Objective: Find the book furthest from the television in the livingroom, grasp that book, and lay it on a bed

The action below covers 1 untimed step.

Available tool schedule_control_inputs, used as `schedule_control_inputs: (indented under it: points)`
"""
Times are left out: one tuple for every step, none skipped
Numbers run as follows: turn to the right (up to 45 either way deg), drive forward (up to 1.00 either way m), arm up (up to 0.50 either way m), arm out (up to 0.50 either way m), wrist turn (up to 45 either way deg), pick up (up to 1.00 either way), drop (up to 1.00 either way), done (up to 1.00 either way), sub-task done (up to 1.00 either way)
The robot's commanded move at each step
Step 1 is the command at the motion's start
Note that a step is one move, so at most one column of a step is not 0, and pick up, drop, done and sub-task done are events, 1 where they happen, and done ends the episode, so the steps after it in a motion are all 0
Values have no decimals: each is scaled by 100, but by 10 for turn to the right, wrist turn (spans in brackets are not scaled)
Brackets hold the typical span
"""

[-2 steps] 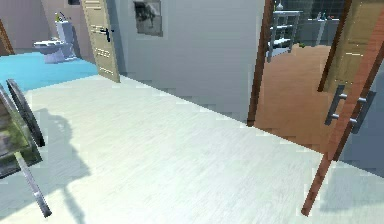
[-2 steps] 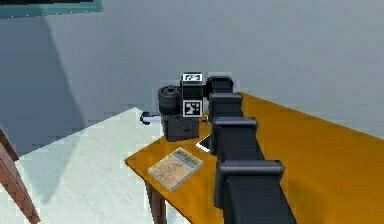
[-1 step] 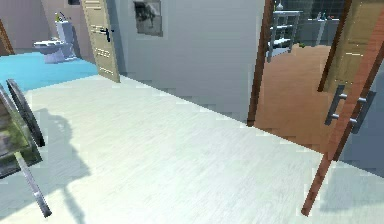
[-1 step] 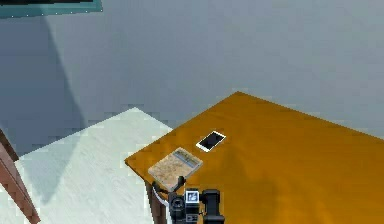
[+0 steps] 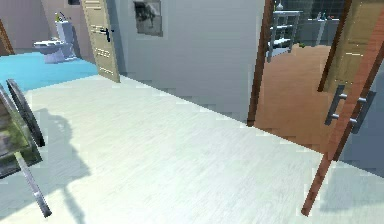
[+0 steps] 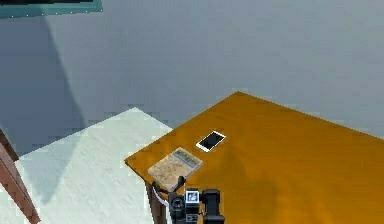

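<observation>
1. Rising from the arm side view's bottom edge just right of the middle, the arm shows as a dark bar that ends at the near corner of an orange surface. One white square stands at its far end, and the gripper sits just left of it.
2. How the gripper's fingers are set cannot be told. A thing lies on the surface right at its far end, so whether it holds anything cannot be told either.
3. The black marks on the white square are too small to read.
4. A flat tan book lies on the orange surface near that corner, just past the gripper's far end. Whether they touch cannot be told.
5. A slim white slab lies farther out on the same surface, near the book but apart from it.
6. In the forward view, a white floor leads to a doorway onto a brown-floored room, and a door with metal handles stands at the right.
</observation>
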Motion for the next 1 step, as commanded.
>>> schedule_control_inputs:
  points:
    - [0,0,10,0,0,0,0,0,0]
